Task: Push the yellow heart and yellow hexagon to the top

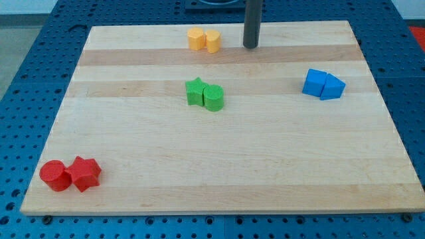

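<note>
The tip [250, 46] was seen near the table's [212, 166] top edge, just right of the touching yellow hexagon [196, 39] and yellow heart [212, 41]; nothing lay between. No gripper was fitted.

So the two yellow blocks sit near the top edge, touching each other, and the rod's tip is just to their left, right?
Not quite. The camera view shows the tip to the right of the yellow blocks, not the left, with a gap between. The rest holds: the two sit touching near the board's top edge.
</note>
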